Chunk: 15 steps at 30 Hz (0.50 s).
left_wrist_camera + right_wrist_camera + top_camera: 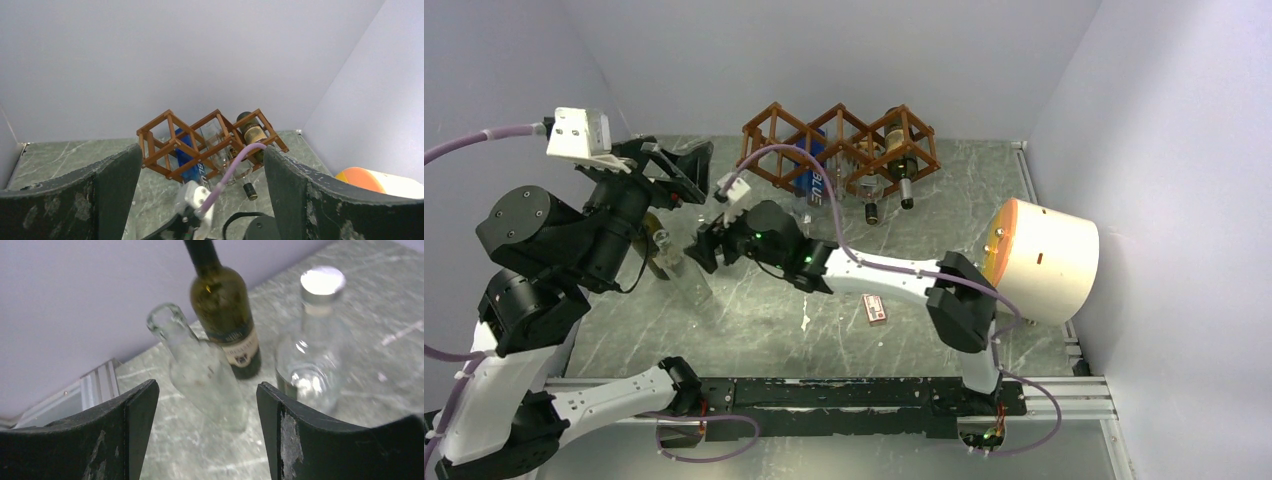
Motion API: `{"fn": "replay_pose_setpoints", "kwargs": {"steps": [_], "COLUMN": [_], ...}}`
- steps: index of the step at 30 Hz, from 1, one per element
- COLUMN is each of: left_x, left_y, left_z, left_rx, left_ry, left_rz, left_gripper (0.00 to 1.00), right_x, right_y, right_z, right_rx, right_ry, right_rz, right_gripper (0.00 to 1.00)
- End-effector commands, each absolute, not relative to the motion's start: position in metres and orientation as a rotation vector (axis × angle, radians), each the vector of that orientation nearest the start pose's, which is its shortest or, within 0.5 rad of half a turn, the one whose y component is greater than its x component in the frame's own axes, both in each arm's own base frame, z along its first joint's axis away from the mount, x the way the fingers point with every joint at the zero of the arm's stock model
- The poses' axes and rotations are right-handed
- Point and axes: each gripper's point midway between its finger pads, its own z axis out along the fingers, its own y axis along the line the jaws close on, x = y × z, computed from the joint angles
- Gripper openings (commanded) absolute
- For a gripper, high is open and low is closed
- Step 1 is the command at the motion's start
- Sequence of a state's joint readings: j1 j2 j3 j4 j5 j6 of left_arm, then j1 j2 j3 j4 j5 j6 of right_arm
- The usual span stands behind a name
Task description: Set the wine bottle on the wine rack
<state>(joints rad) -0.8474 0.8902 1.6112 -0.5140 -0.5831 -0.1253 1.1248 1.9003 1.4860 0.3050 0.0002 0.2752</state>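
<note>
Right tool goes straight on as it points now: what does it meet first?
Probably the uncapped clear glass bottle, centred in the right wrist view; the dark wine bottle stands just behind. Depth is unclear.

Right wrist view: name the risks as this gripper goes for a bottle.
1. The clear bottle, dark wine bottle and capped clear bottle stand close together. The open right gripper could topple a neighbour while closing on one.
2. The right arm's purple cable crosses in front of the wine rack and might snag during placement.
</note>
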Motion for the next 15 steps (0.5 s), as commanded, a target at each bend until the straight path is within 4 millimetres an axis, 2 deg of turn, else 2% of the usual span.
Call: {"fn": "replay_pose_setpoints", "kwargs": {"steps": [1, 6, 9, 15], "left_x": [0.217, 0.216, 0.217, 0.218], "left_y": [-0.110, -0.109, -0.108, -0.109], "left_z": [0.539, 0.536, 0.534, 0.529], "left_rx": [0.053, 0.058, 0.055, 0.067], "left_ry": [1.380, 1.385, 1.386, 1.395], "left_rz": [-0.408, -0.400, -0.390, -0.383], "left_gripper": [0.94, 0.95, 0.94, 0.94], "right_x": [0.250, 0.250, 0.247, 0.246], "right_y": [0.582, 0.619, 0.632, 0.640], "right_z": [0.269, 0.255, 0.248, 0.250], "right_rx": [-0.773, -0.850, -0.892, -0.905], "right_ry": [1.526, 1.500, 1.482, 1.439], "right_rz": [1.077, 1.067, 1.084, 1.073], "right_gripper": [0.76, 0.75, 0.72, 0.49]}}
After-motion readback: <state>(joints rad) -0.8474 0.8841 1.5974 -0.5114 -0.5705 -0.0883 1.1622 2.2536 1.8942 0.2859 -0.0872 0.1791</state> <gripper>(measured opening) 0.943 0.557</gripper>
